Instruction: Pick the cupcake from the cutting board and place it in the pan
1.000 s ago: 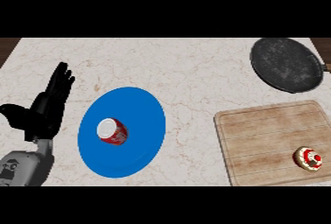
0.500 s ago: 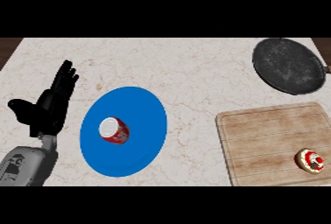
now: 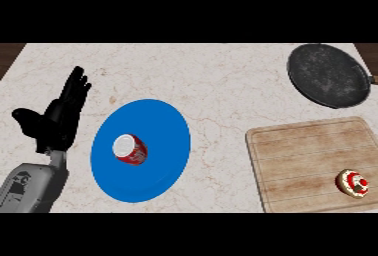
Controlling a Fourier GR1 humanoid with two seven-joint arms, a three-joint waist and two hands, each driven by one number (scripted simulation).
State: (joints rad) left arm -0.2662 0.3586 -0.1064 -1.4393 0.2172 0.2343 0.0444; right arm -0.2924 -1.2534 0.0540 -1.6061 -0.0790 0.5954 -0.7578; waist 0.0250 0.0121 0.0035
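The pan (image 3: 328, 75) meets the right edge, its handle (image 3: 373, 78) cut off (only a brown stub shows). The cutting board (image 3: 310, 150) loses its lower right corner there too. The topping of the cupcake (image 3: 353, 182) is too small to identify.

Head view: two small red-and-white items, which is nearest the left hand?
The red cup on the blue plate, just right of the left hand. The cupcake lies on the cutting board at the view's far right.
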